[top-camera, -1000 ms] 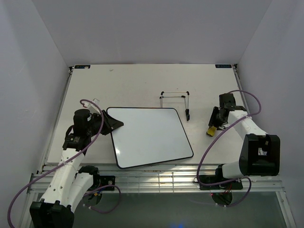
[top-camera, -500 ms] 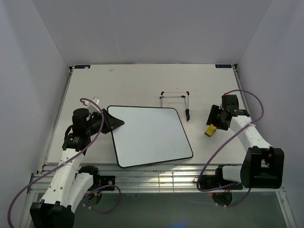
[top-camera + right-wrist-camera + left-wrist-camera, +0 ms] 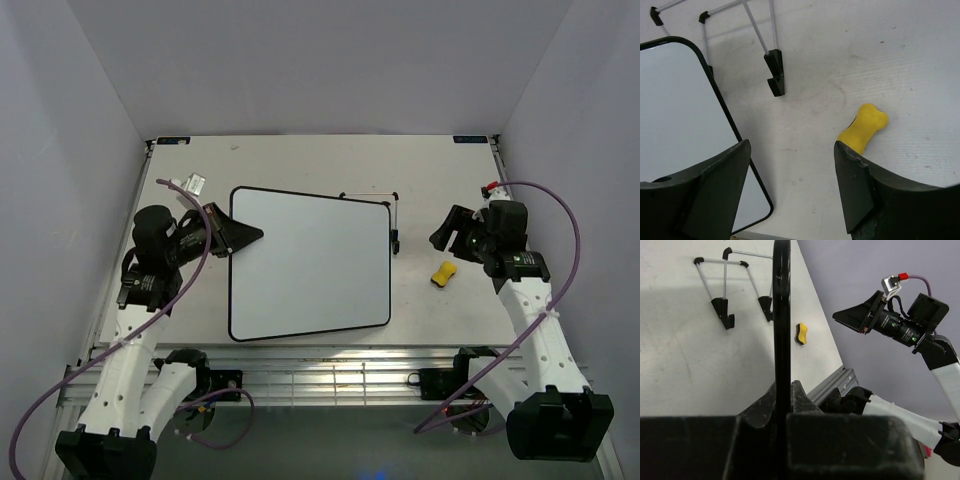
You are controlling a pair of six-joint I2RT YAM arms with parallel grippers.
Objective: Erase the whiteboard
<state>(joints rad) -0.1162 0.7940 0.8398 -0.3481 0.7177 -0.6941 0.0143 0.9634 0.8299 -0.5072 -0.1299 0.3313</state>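
Two claws: left claw (image 3: 245, 236) pinches the whiteboard (image 3: 305, 265) edge; right claw (image 3: 449, 232) hangs spread near the yellow eraser (image 3: 443, 273) on the tabletop (image 3: 300, 165).

Held above table (image 3: 300, 165) centre: whiteboard (image 3: 308, 265); stand (image 3: 396, 238) behind its right corner; eraser (image 3: 443, 273) right of whiteboard, near right pincer (image 3: 452, 232).

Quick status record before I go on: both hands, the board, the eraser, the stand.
left hand: shut on the left edge of the glossy white whiteboard with a thin black frame
whiteboard: looks raised at the gripped edge; no writing visible
right hand: open, holding nothing, above the white table
small yellow eraser block: lying loose on the table, just near of the right hand
thin wire easel stand: on the table at the board's far right corner, partly hidden by it in the top view
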